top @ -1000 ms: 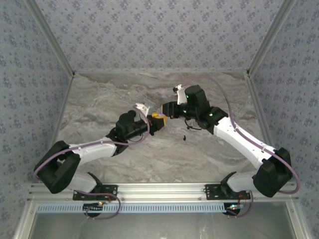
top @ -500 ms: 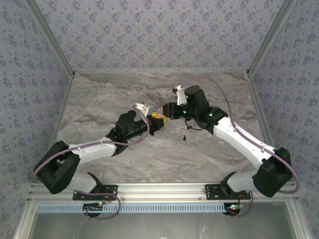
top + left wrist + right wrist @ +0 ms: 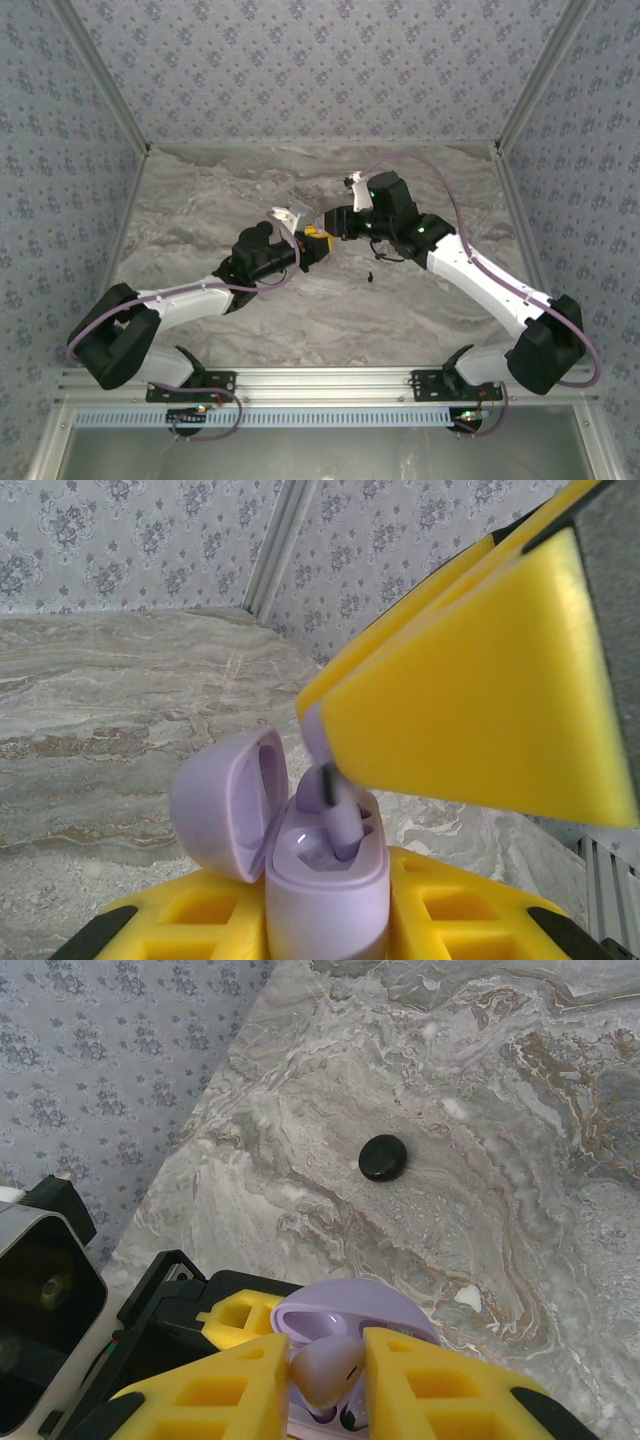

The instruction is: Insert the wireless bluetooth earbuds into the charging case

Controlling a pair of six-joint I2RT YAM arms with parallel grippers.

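Left wrist view: lilac earbud (image 3: 335,805) stands stem-down over the open charging case (image 3: 325,880). The stem tip is inside the mouth of one well and the bud head is above the rim. Judged not seated; contact with the well floor is hidden. The hinged lid (image 3: 225,800) is open and tilted back to the left of the case body.

Right wrist view: the same earbud has its head between the two yellow pads of the right gripper (image 3: 325,1380). Its jaws are part open and opening around the earbud, with the case's lilac shell just beneath. The left gripper (image 3: 325,930) clamps the case body from both sides and holds it upright, mouth up.

Handling (judgement): the earbud looks very light, rigid, glossy and rounded, so it is likely to pivot or squirt out of the pads if squeezed off-centre. The bulb head is the sensible place to hold, since that leaves the stem free to enter the well. The case is equally smooth and is best held across its flanks low on the body, clear of hinge and lid. The lid may swing if bumped.

Top external view: both grippers meet over the middle of the marble table (image 3: 200,200). A black puck (image 3: 383,1157) lies on the marble well apart from the case. A small dark piece (image 3: 371,276) lies near the right arm, too small to identify.
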